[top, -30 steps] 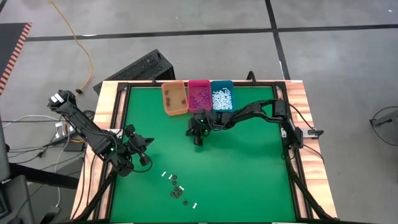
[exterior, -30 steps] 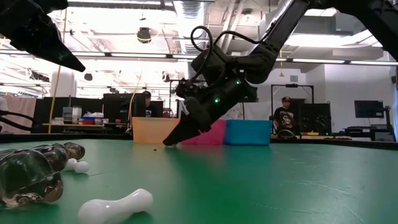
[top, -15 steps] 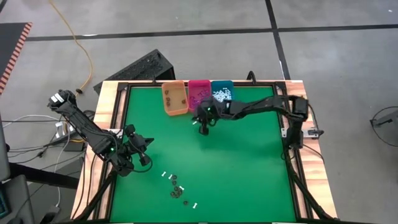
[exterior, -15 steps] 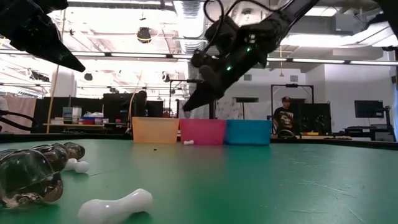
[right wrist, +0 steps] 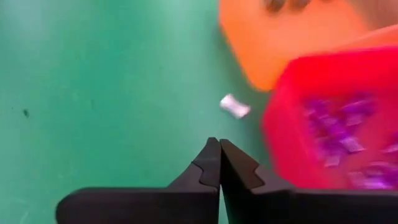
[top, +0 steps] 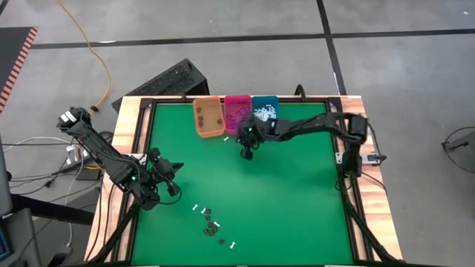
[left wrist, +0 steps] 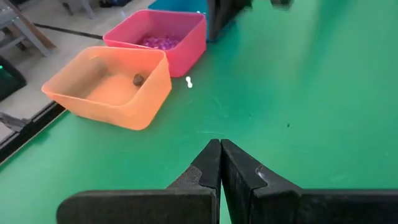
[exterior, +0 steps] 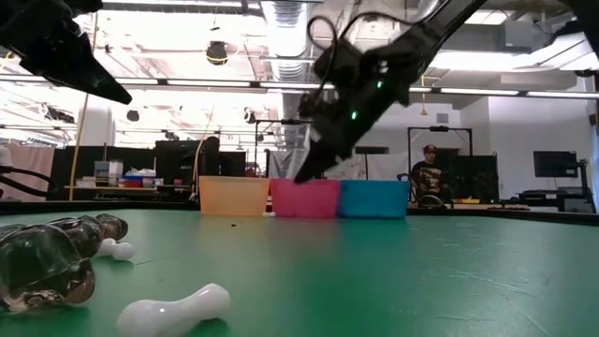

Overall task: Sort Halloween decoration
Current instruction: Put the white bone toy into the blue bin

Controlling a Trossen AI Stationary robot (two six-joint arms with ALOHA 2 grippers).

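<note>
Teal bin: cut off by the left wrist view's edge, partly covered by a dark arm; contents unseen there.
Orange bin: blurred, cropped at the right wrist view's edge; dark bits inside too smeared to identify.
Pink bin: blurred, cropped; purple pieces reduced to smudges.
Pieces on the mat: too small in the high view to sort by kind.
Clear dark piece: cropped at the low view's edge.

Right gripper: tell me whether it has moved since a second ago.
Yes. The right gripper has moved toward the pink bin and risen off the green mat.
</note>
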